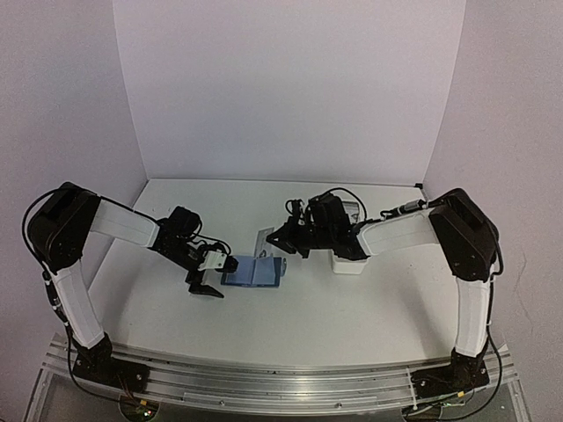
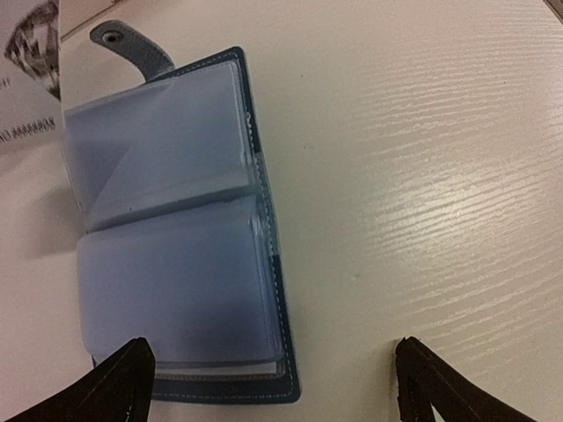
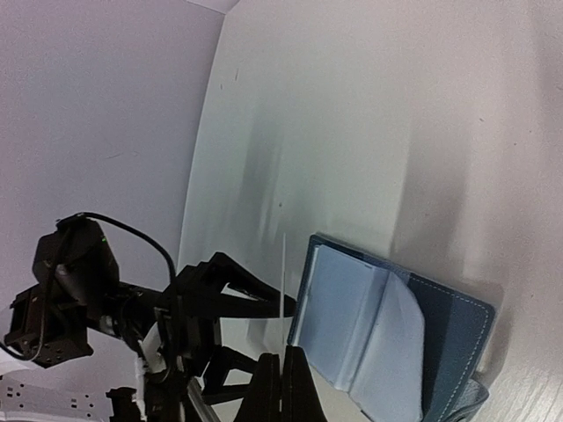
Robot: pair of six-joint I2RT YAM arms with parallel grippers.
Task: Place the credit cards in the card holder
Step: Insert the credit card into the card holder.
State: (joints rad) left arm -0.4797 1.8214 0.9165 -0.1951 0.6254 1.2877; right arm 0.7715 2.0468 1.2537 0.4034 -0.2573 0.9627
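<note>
At the middle of the white wood-grain table (image 2: 422, 176), the small blue fold-over card holder (image 2: 176, 264) lies open and flat, its clear plastic sleeves facing up. Your left gripper (image 2: 273, 382) hangs at the holder's near edge with its jaws spread wide, one finger just beside a corner, gripping nothing. Your right gripper (image 3: 281, 387) has its fingers pressed together on a thin white printed credit card (image 3: 283, 272), held on edge close beside the holder. No card looks seated in a sleeve, so the insertion seems not yet begun. Whether more cards wait in the long white tray (image 1: 349, 262) you cannot tell.
</note>
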